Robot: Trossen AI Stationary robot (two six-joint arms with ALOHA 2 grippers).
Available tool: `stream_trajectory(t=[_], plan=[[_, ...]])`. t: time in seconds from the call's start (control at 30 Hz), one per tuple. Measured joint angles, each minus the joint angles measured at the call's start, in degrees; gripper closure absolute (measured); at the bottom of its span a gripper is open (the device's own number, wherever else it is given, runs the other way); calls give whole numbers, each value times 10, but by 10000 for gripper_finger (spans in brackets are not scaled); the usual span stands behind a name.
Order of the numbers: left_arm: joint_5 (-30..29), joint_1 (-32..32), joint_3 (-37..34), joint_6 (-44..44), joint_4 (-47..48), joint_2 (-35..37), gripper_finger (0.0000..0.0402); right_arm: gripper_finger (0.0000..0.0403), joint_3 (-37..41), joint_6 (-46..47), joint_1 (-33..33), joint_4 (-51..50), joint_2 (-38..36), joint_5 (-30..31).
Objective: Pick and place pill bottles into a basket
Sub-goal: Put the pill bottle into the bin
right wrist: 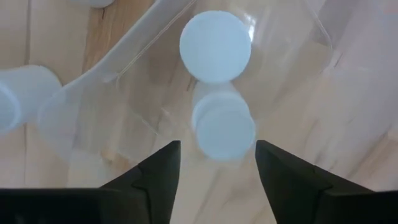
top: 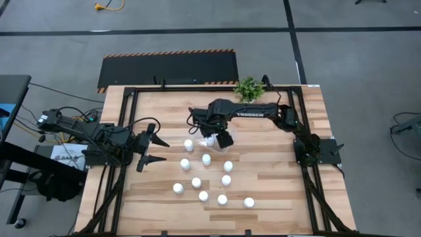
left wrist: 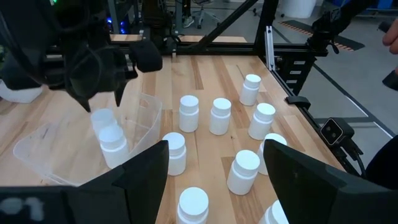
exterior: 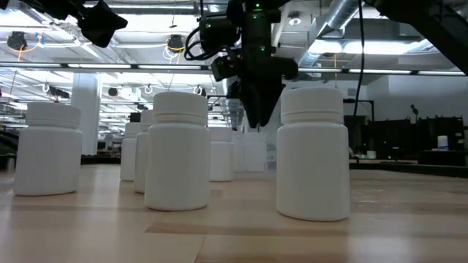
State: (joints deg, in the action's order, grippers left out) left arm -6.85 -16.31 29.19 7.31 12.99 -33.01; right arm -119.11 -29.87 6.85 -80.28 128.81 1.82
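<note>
We count 2 pill bottles (right wrist: 216,46) standing inside the basket (left wrist: 146,115), the clear tub near the middle of the table (top: 276,191), just in front of the small green plant (top: 248,88). Both are upright and close together against one end of the tub. That is the finished part, as far as we can see. Outside the tub, about 10 more bottles (top: 206,159) stand upright, scattered over the wood toward the front edge, none tipped; so we judge the job to be at an early stage, with most of it left.

The right pincer (right wrist: 217,165) hangs directly over the basket, pointing straight down, its arm reaching in from the right side of the table and bent sharply at the wrist. Its 2 fingers are spread, and they straddle the nearer of the 2 bottles without touching it, so we take it that this bottle stands free on the tub floor rather than being pinched.

The left pincer (top: 152,143) waits raised at the left edge of the table, aimed across toward the bottles, fingers spread wide and holding nothing. The nearest loose bottles stand well apart from it
</note>
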Motion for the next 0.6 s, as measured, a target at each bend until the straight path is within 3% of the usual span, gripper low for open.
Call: stream_trajectory(t=[0.3, 0.43, 0.6], plan=[[0, 0, 0, 0, 0, 0, 150, 191, -105, 93, -9, -94, -5, 72], [6, 0, 0, 0, 0, 0, 150, 195, -117, 210, -7, -95, -36, 55], [30, 0, 0, 0, -6, 0, 150, 200, -108, 338, -5, -97, -66, -24]])
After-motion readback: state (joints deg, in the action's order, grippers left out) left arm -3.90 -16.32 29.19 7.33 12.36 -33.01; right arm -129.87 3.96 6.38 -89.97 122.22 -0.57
